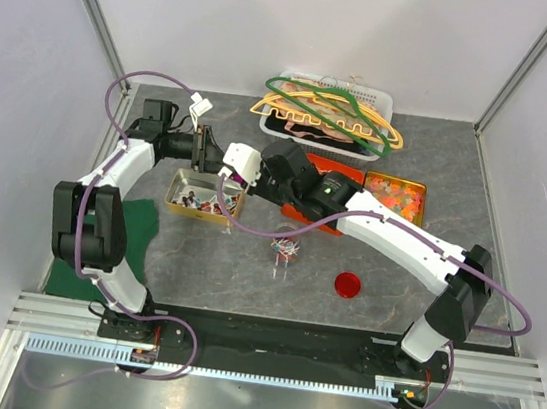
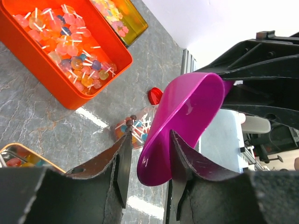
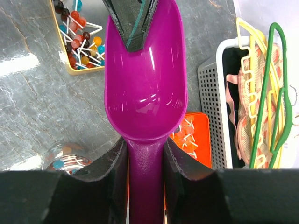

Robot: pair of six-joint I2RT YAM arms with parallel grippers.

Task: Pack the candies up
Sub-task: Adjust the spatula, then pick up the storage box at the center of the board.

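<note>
Right tool [image 3: 145,150]: clamped on purple scoop [image 3: 145,84] handle.
Left tool [image 2: 149,142]: parted, set astride scoop rim.
Candies [image 3: 79,29]: kept in yellow tin [image 3: 82,71], upper left, beside scoop.

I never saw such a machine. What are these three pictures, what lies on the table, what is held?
Two robot arms stand at a table. One picture looks down from above; two come from wrist cameras. The right tool grips the handle of a purple scoop; the left tool stands open around its bowl. On the table: an orange tray and a yellow tin of candies on sticks, a glass jar, a red lid, a basket of hangers.
</note>
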